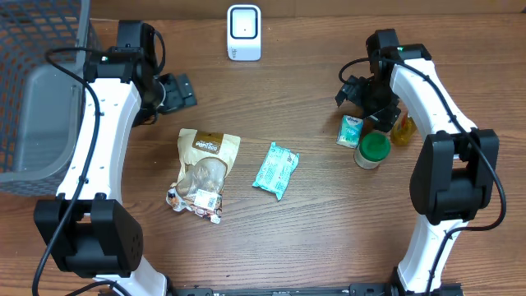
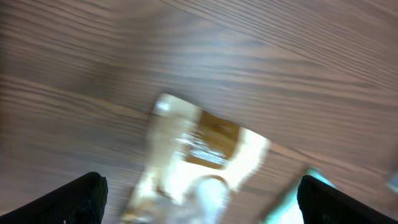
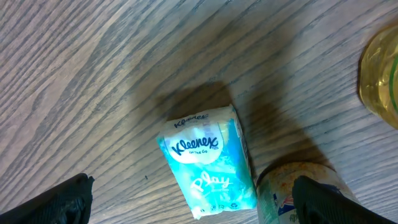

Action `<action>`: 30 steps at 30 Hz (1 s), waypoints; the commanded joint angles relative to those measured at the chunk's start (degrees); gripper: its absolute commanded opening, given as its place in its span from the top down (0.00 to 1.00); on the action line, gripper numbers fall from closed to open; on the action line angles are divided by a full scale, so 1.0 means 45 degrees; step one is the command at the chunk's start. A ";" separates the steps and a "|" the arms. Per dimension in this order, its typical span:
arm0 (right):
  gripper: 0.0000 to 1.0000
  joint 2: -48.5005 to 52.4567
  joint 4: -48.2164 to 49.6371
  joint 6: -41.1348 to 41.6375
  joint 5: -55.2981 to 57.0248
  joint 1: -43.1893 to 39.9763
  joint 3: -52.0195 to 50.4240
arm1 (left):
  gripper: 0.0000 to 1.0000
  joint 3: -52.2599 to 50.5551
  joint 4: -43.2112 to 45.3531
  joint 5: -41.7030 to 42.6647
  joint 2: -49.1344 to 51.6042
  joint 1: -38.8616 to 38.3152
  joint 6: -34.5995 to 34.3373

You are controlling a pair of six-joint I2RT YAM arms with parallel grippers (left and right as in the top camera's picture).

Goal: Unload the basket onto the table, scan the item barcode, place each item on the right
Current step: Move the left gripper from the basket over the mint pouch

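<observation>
Two arms work over a brown wood-grain bench point(image 1: 296, 90), and both sets of fingers stand fully apart with nothing held.

1. Far left: a grey plastic basket point(image 1: 33, 107) sits at the bench edge.
2. The left fingers point(image 2: 78, 200) hang above bare wood, just beyond the top edge of a beige and brown plastic snack pouch point(image 1: 201, 168). The pouch lies flat with its label up. The left wrist view is blurred.
3. A white rectangular barcode scanner point(image 1: 244, 33) stands at the far edge, between the arms and well apart from every item.
4. A flat teal foil packet point(image 1: 276, 170) lies near the pouch on its right, not touching it.
5. The right fingers point(image 3: 342, 202) hang over a light-blue Kleenex tissue pack point(image 3: 208, 158), which lies flat with its printed face up.
6. A round jar with a green lid point(image 1: 372, 150) sits just beside the tissue pack, nearer the front.
7. A yellow translucent bottle point(image 1: 403, 129) stands just right of the jar, partly hidden by the arm.
</observation>
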 commanded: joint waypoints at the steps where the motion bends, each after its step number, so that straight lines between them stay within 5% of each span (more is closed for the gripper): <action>1: 0.00 -0.0277 0.0015 -0.0053 -0.0024 -0.0049 0.0350 | 0.00 0.0083 -0.0039 0.2812 0.0015 -0.0350 -0.0228; 17: 0.00 -0.0277 0.0015 -0.0053 -0.0024 -0.0049 0.0350 | 0.00 -0.0364 0.0787 0.2841 0.0015 -0.4478 -0.0233; 30: 0.00 -0.0277 0.0015 -0.0053 -0.0024 -0.0049 0.0350 | 0.01 -0.0369 0.1345 0.2832 0.0015 -0.5727 -0.0185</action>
